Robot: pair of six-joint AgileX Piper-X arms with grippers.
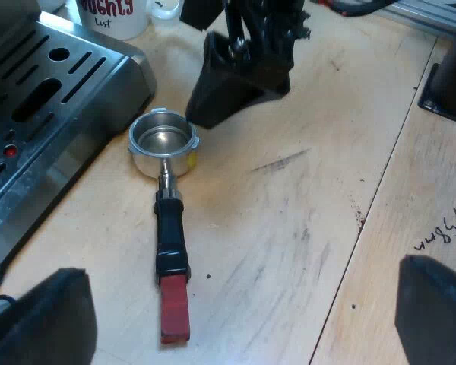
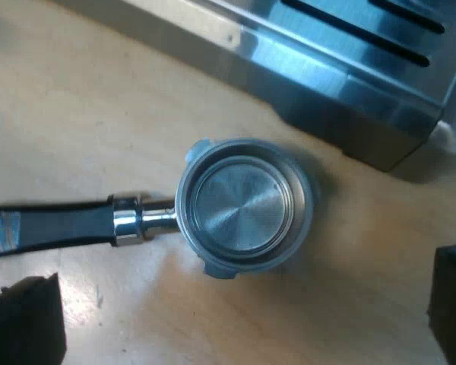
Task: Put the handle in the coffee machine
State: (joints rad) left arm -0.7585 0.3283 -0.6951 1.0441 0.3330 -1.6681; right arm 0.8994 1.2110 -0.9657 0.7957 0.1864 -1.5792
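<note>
The metal holder lies loose on the wooden table, its round basket [image 1: 163, 144] beside the espresso machine's drip tray [image 1: 53, 99]. Its dark handle [image 1: 171, 236] runs away from the machine and ends in red [image 1: 175, 308]. My left gripper [image 1: 239, 323] hangs open over the table, a little beyond the red end, with nothing between its fingers [image 1: 42, 319]. My right gripper [image 2: 235, 312] is open just above the empty basket [image 2: 243, 205], and the handle [image 2: 61, 228] stretches out to one side. In the left wrist view the right gripper [image 1: 243, 68] hovers close over the basket's far side.
A white mug [image 1: 114, 15] with red lettering stands by the machine's corner. A dark object on a black base [image 1: 452, 84] sits across a seam in the table. The machine's steel tray edge [image 2: 327, 61] is close to the basket.
</note>
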